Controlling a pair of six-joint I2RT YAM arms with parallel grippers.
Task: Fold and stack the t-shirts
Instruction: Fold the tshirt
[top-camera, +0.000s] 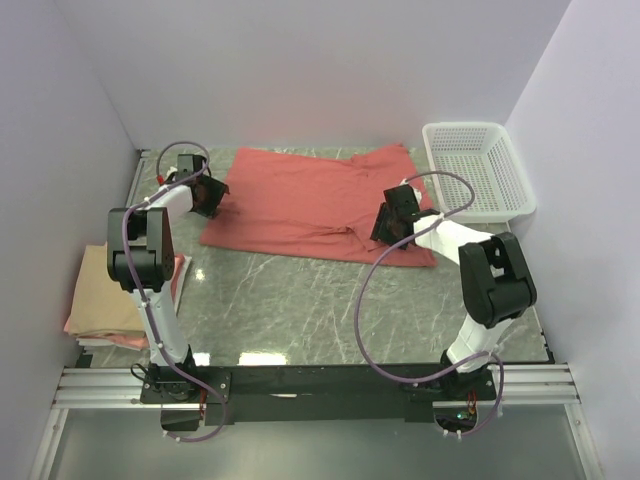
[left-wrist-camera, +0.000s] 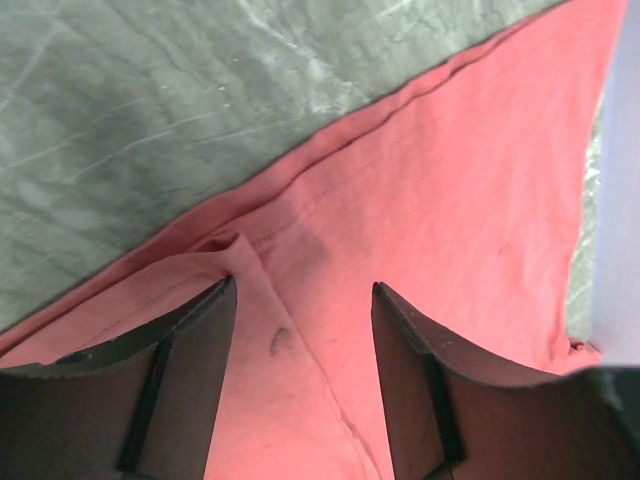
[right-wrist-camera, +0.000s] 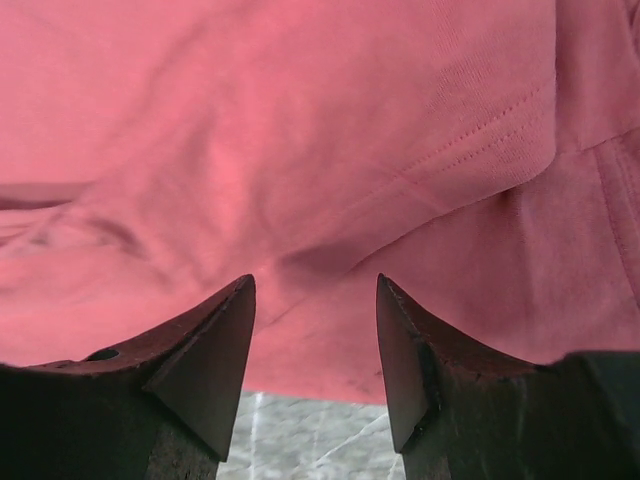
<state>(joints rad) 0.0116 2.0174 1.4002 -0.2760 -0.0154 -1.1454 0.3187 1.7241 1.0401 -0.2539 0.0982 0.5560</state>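
Observation:
A salmon-red t-shirt (top-camera: 310, 205) lies spread flat at the back of the marble table. My left gripper (top-camera: 207, 195) hovers at its left edge, jaws open over the hem (left-wrist-camera: 305, 290), with nothing between the fingers. At the shirt's right front corner, by a sleeve seam, my right gripper (top-camera: 392, 222) stands open just above the cloth (right-wrist-camera: 315, 285). A folded tan-beige t-shirt (top-camera: 108, 290) rests on a pink one (top-camera: 118, 338) at the table's left edge.
A white mesh basket (top-camera: 475, 170) stands at the back right, close to the right arm. White walls close in the table on three sides. Bare marble (top-camera: 330, 310) lies in front of the red shirt.

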